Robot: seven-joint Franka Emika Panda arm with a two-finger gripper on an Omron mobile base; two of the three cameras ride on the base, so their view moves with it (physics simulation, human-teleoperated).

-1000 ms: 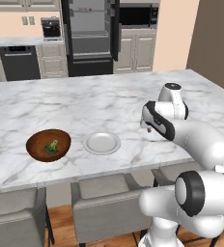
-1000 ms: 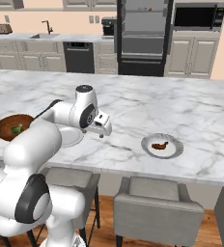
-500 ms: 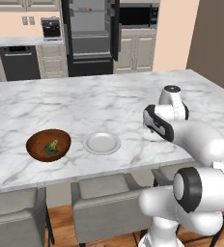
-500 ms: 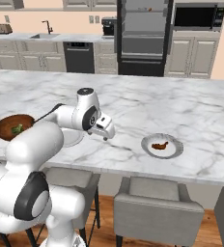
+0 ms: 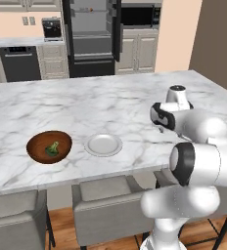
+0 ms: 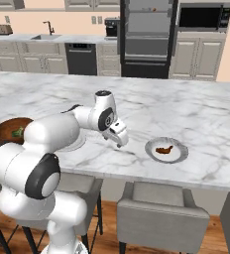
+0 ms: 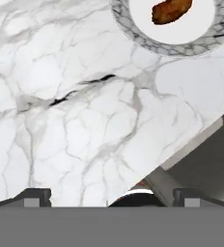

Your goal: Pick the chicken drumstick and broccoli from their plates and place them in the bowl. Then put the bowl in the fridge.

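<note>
Drumstick [image 7: 171, 10] cut by frame top, pincer [image 6: 118, 139] apparently open, tips mostly hidden

The plate [image 7: 167, 29] holding the chicken drumstick [image 7: 171, 10] is cut off by the top edge of the hand view; the upper part of the drumstick is cropped with it.

In the right base view, the bowl [image 6: 8, 130] at the left is partly hidden behind the arm, and the broccoli [image 6: 18, 132] inside it is still visible.

The fridge [image 5: 92, 36] is cropped by the top edge of the left base view.
</note>
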